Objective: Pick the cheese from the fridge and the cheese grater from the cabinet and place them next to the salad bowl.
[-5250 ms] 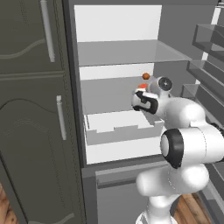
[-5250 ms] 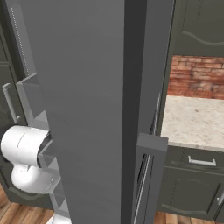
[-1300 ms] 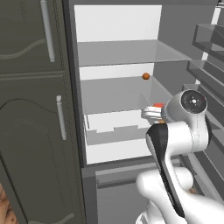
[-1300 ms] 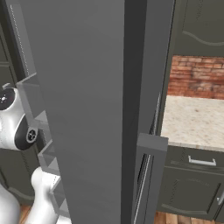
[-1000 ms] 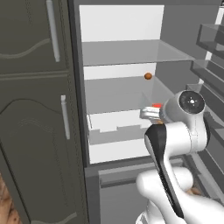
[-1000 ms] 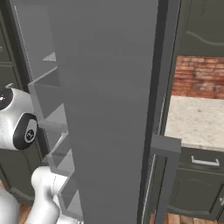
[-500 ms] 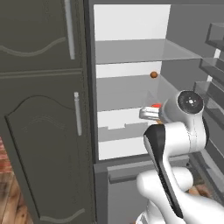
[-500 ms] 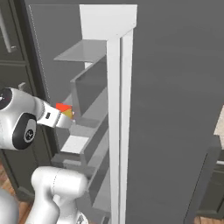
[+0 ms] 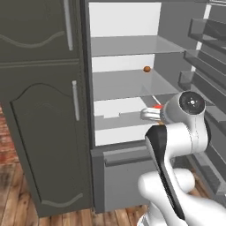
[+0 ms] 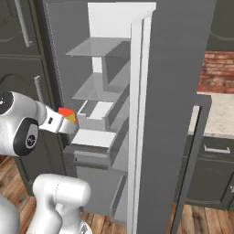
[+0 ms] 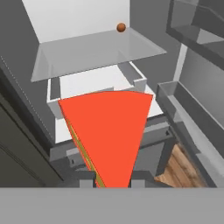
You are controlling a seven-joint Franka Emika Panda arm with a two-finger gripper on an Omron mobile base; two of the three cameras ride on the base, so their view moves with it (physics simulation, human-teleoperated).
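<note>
My gripper (image 10: 64,119) is shut on the cheese (image 10: 67,114), an orange-yellow wedge with a red side. It hangs in front of the open fridge (image 10: 109,68), level with the pale drawer (image 9: 123,119) and outside the shelves. In the hand view the cheese (image 11: 109,131) stands wide and red between the two finger tips of the gripper (image 11: 113,181). From the left base view a red corner of the cheese (image 9: 157,107) peeks out beside the gripper (image 9: 154,114). The cheese grater and the salad bowl are out of view.
A small brown ball (image 9: 147,69) lies on the fridge's middle glass shelf. Dark grey cupboard doors (image 9: 39,88) with silver bar handles stand left of the fridge. The open fridge door (image 10: 178,91) with its racks (image 9: 207,44) stands to the right. Beyond it are a pale counter (image 10: 219,114) and brick wall.
Both base views have shifted, so the camera has moved with the base, not the things. The cheese has come off the fridge shelf and stays in the shut gripper.
</note>
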